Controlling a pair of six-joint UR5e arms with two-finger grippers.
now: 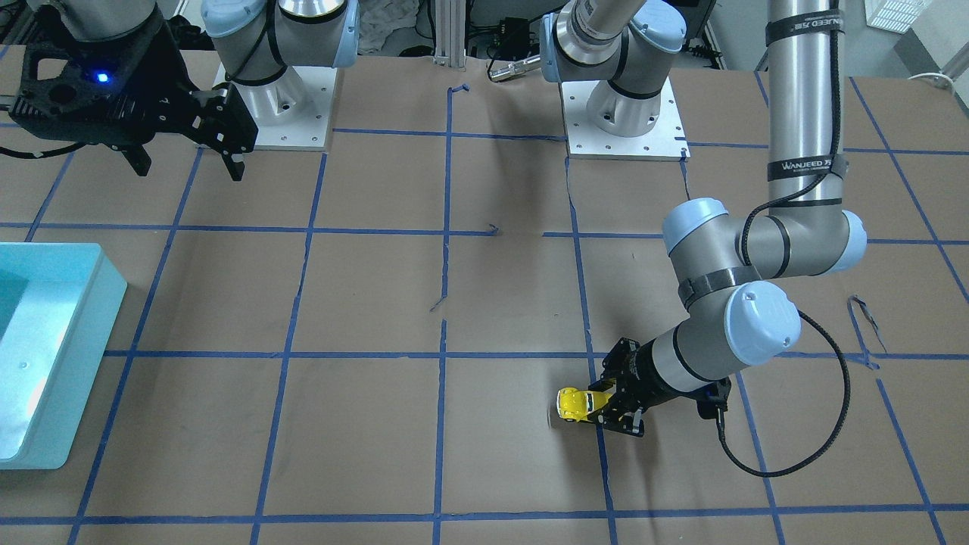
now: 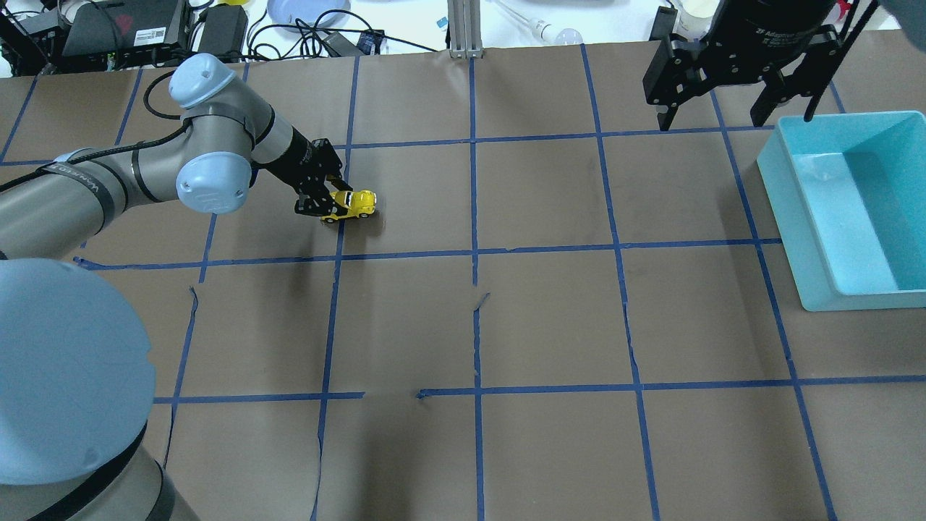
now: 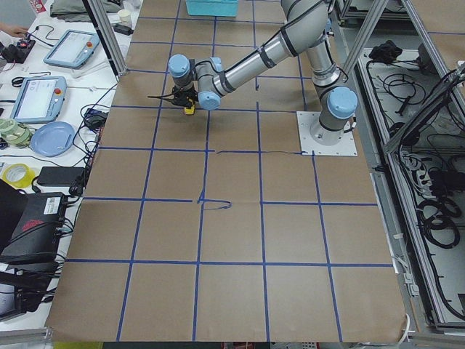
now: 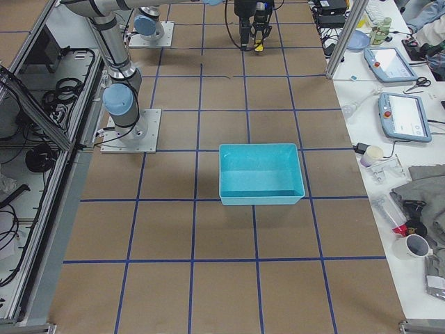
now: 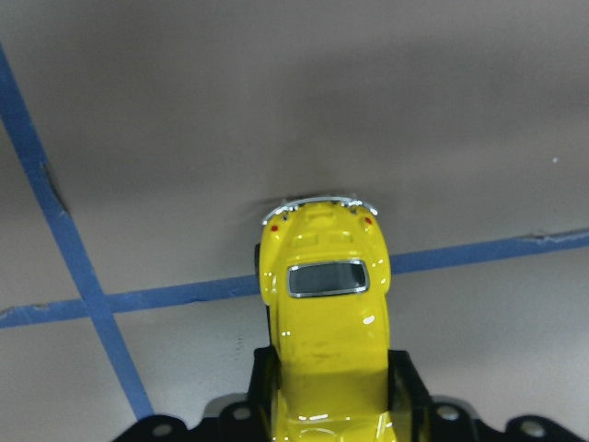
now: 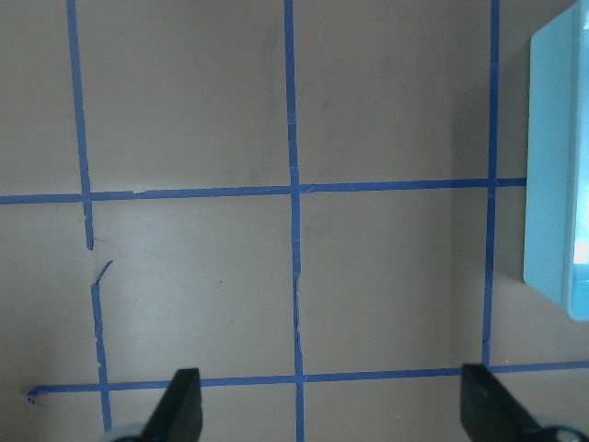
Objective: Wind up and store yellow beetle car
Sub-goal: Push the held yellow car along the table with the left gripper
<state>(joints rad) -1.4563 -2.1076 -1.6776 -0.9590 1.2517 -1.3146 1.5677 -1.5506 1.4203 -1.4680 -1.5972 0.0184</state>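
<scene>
The yellow beetle car [image 2: 354, 204] is held by its sides between the fingers of my left gripper [image 2: 331, 204], low over the brown table paper beside a blue tape line. The left wrist view shows the car [image 5: 322, 313] from above, its dark window upward and its chrome-trimmed end pointing away from the wrist. I cannot tell whether its wheels touch the paper. It also shows in the front view [image 1: 575, 403], with the left gripper [image 1: 606, 407] beside it. My right gripper [image 2: 712, 119] is open and empty, high up near the teal bin [image 2: 788, 217].
The open teal bin [image 1: 102, 303] stands on the table's right side, also seen in the right-side view [image 4: 261, 197] and at the edge of the right wrist view [image 6: 552, 184]. Blue tape lines form a grid on the brown paper. Cables and tools lie beyond the far edge.
</scene>
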